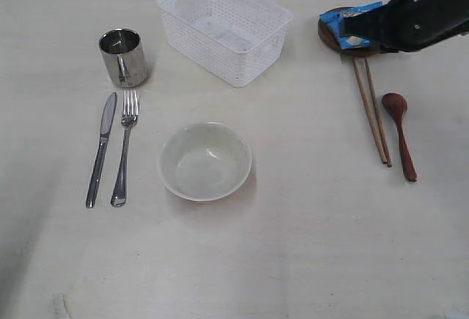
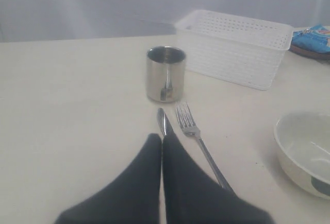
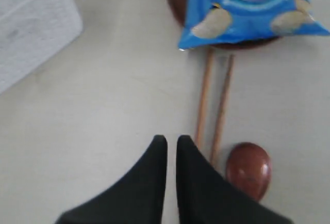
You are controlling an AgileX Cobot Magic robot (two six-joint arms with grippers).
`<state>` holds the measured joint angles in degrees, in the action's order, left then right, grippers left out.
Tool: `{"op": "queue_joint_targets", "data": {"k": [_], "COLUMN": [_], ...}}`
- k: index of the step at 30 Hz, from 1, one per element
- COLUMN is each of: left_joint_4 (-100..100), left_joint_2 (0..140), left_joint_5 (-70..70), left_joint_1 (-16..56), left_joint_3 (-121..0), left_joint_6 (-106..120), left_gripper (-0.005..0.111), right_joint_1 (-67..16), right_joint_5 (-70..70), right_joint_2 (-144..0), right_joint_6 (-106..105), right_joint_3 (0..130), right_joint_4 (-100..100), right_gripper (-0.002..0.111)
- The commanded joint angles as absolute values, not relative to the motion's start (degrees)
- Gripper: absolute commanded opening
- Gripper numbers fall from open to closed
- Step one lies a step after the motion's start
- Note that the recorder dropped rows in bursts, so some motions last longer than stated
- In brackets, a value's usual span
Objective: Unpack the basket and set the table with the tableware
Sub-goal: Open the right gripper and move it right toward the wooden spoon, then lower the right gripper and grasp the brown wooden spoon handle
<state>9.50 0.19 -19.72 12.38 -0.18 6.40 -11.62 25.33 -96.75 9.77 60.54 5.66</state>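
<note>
left gripper [image 2: 162,137]: fingers pressed together on nothing, above the knife [image 2: 163,121], blade tip showing just beyond them
right gripper [image 3: 171,140]: fingers near-shut, thin slit between, just beside the chopsticks [image 3: 203,100], near the spoon [image 3: 248,170]
knife and fork [image 1: 123,150]: side by side, parallel, long axes near-to-far, blade tip and tines pointing at the cup [image 1: 123,56]
cup: upright, just beyond the tines
chopsticks: paired, nearly parallel, far ends at the plate [image 1: 325,31]
spoon: right of the chopsticks, bowl end far, handle toward the near edge
plate: under the crisp packet [image 1: 350,26], partly hidden by the right arm [image 1: 429,7]
bowl [image 1: 206,161]: upright, middle of the table [image 1: 293,246]
basket [image 1: 253,66]: far middle, set askew, between cup and plate
</note>
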Motion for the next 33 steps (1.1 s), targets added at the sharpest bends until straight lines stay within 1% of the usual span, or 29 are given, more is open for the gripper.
{"op": "queue_joint_targets", "data": {"k": [1, 4, 7, 14, 18, 22, 28, 33], "left_joint_4": [9.38, 9.36, 9.36, 9.36, 9.36, 9.36, 9.36, 9.36], "left_joint_2": [0.00, 0.00, 0.00, 0.00, 0.00, 0.00, 0.00, 0.00], "left_joint_5": [-19.62, -19.62, -19.62, -19.62, -19.62, -19.62, -19.62, -19.62], "left_joint_1": [12.71, 12.71, 12.71, 12.71, 12.71, 12.71, 12.71, 12.71], "left_joint_3": [0.00, 0.00, 0.00, 0.00, 0.00, 0.00, 0.00, 0.00], "left_joint_6": [6.35, 6.35, 6.35, 6.35, 6.35, 6.35, 6.35, 6.35], "left_gripper": [0.000, 0.000, 0.000, 0.000, 0.000, 0.000, 0.000, 0.000], "right_joint_1": [-5.18, -3.49, -3.49, -3.49, -3.49, -3.49, -3.49, -3.49], "right_joint_5": [29.04, 28.67, 27.70, 28.16, 25.34, 27.41, 27.55, 27.53], "right_joint_2": [-96.15, -96.15, -96.15, -97.56, -102.48, -106.90, -112.10, -113.36], "right_joint_6": [13.93, 13.69, 13.69, 13.69, 13.69, 12.64, 12.18, 12.18], "right_joint_3": [57.11, 51.78, 48.58, 48.60, 49.20, 53.22, 54.68, 54.67], "right_joint_4": [5.20, 4.58, 4.16, 4.59, 4.59, 4.59, 4.59, 4.59], "right_gripper": [0.007, 0.007, 0.007, 0.007, 0.007, 0.007, 0.007, 0.007]}}
